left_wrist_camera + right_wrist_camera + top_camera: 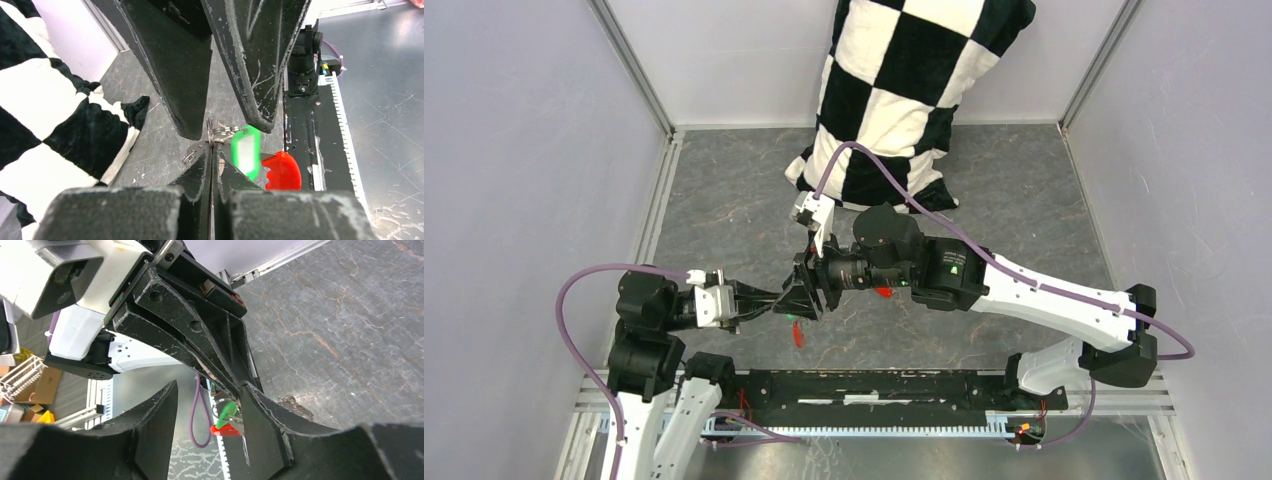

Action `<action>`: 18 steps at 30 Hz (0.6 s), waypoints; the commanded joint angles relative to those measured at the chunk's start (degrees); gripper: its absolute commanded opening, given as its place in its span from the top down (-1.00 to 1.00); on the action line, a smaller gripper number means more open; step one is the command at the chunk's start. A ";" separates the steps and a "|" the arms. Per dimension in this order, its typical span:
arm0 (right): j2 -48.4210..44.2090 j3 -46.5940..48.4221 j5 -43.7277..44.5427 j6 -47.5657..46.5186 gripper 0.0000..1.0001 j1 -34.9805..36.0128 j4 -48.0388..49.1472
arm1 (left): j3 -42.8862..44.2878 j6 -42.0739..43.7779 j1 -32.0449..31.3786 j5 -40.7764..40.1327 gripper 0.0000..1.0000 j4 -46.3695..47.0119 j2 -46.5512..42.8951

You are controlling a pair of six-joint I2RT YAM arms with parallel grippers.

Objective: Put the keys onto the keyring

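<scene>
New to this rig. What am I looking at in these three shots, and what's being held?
Two robot arms are bolted at the near edge of a grey table. The wide picture looks down from above; the other two come from cameras on each wrist. The left claw is shut on a silver keyring, with a green-headed key and a red piece right beside it. The right claw is open, facing it. A checkered cushion sits at the table's back.
</scene>
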 commanded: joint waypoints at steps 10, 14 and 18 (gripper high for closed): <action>-1.78 7.60 0.42 -4.85 -0.35 -0.45 -4.37 | 2.36 0.19 -0.19 2.55 0.96 2.95 0.34; -1.36 7.85 -0.95 -4.48 -0.34 -0.56 -4.14 | 2.17 0.49 -0.20 2.60 0.96 2.93 0.37; -1.47 7.58 -0.79 -5.24 -0.33 -1.02 -5.57 | 2.10 0.45 -0.19 2.82 0.96 3.07 0.26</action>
